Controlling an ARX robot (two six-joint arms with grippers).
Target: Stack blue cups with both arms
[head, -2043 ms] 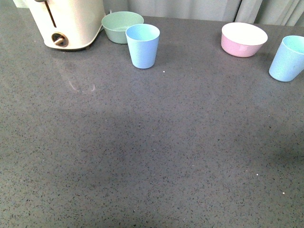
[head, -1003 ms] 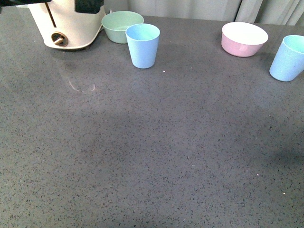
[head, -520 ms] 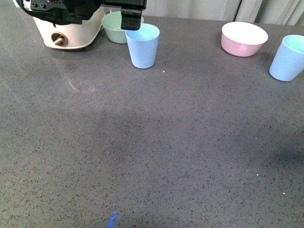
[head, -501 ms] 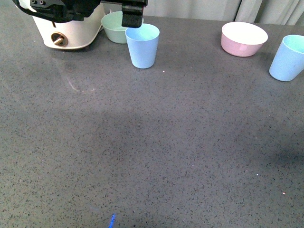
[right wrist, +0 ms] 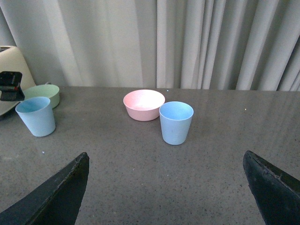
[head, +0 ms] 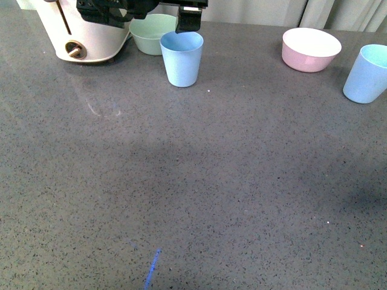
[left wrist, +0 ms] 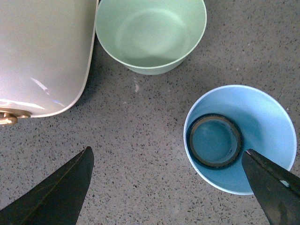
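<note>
Two pale blue cups stand upright and far apart on the grey counter. The left cup (head: 181,57) is in front of the mint-green bowl; the right cup (head: 366,74) is at the far right edge. My left gripper (head: 145,11) hangs open above the back left, one black finger (head: 188,19) just over the left cup's far rim. In the left wrist view that cup (left wrist: 267,117) lies beside one finger of the left gripper (left wrist: 164,201), not between them. My right gripper (right wrist: 171,197) is open and high, well short of the right cup (right wrist: 176,123).
A cream toaster (head: 84,36) stands at the back left, touching-close to the mint-green bowl (head: 151,33). A pink bowl (head: 310,49) sits at the back right beside the right cup. Grey curtains hang behind the counter's far edge.
My left arm came into view at the top left and moved right, its finger now over the left cup's rim. Both cups and bowls stayed put.
</note>
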